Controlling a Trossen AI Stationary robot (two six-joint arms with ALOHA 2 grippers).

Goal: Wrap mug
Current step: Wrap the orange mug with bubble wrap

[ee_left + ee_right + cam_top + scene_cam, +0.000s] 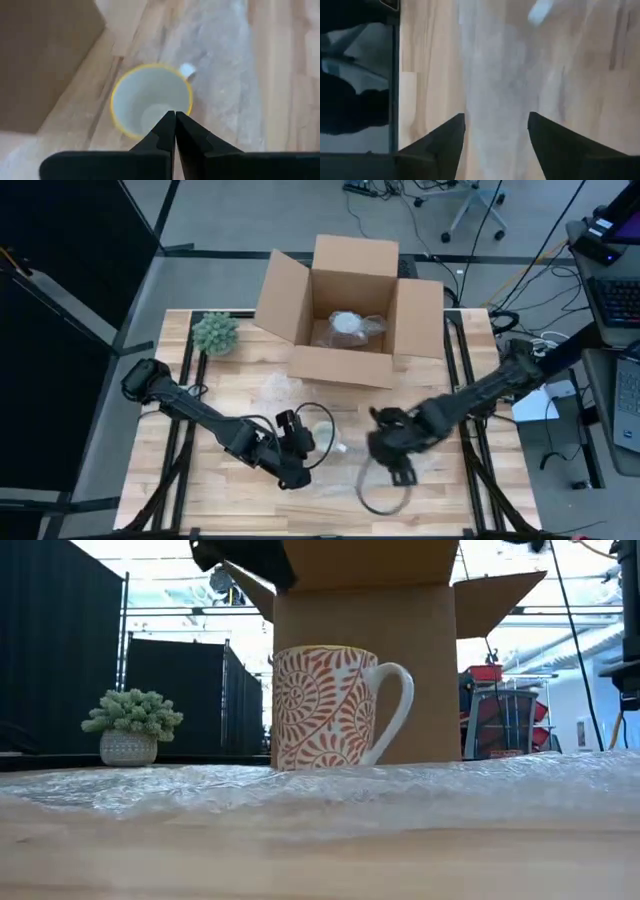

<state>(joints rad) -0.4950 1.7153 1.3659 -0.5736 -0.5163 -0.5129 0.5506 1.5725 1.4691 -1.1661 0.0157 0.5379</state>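
Opening step: patterned mug (pixel 325 708) stands unwrapped on bubble wrap (pixel 330 785) mid-table. Left gripper (pixel 175 125), pinched empty, hovers above; right gripper (pixel 496 131), spread empty, must next seize the sheet's edge.

An open cardboard box (pixel 345 310) stands at the far side of the wooden table (pixel 230 390), its four flaps spread outward. Inside it lies a pale item wrapped in clear plastic (pixel 350 327). Near the table's far left corner sits a small potted succulent (pixel 215 333); the low view shows its grey-green rosettes in a pale patterned pot (pixel 128 747). Black curtain panels (pixel 55 650) close off the room at the left. Beyond the table, an office chair base (pixel 470 205) and loose cables (pixel 400 192) rest on the grey floor, and a keyboard (pixel 610 300) lies on a desk to the right.
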